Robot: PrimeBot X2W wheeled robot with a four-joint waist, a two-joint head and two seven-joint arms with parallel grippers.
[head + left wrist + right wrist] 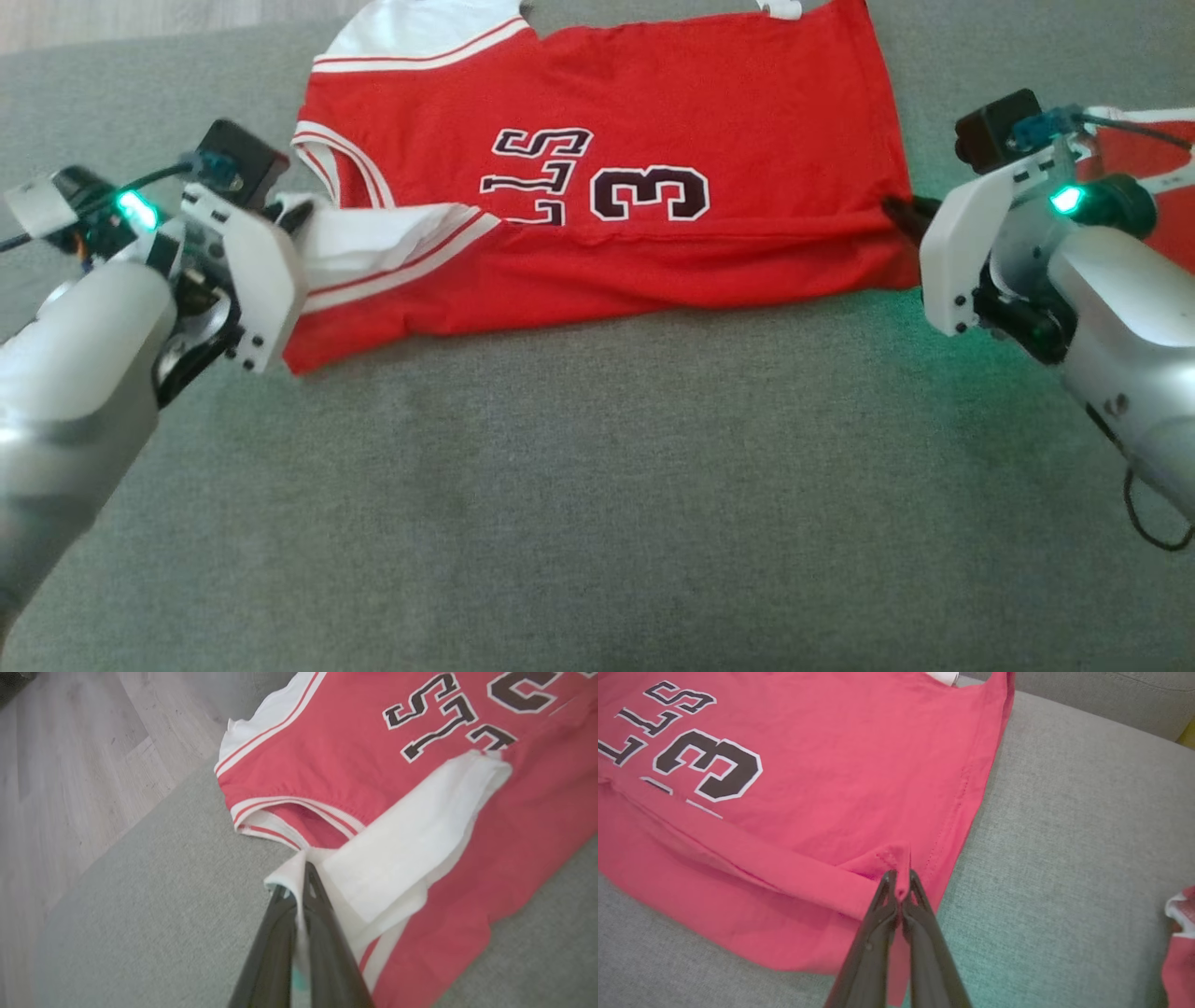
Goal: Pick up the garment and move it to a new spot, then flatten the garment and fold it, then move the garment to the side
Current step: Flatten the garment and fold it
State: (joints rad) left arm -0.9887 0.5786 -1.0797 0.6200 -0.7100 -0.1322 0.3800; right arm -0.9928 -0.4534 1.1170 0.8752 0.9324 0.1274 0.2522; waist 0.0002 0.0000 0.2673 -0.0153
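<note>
Head view: a red number-3 basketball jersey point(709, 121) lies half-folded on a grey cushion point(597, 485). The left gripper point(295, 213) is clamped tight on its white sleeve edge; the right gripper point(900, 209) pinches the red hem at the opposite side.

Place: a home, most likely a living room.
Work surface: grey woven upholstery point(597, 485), soft and faintly dimpled (a sofa seat or a large cushion, by its look).
Back edge: a second grey padded cushion point(1101, 700) rises behind the seat, with a seam where the two meet.
Floor: pale wood-look planks point(70, 765) run alongside the upholstery's edge, lower than it.
Light: soft, even, indoor.
</note>
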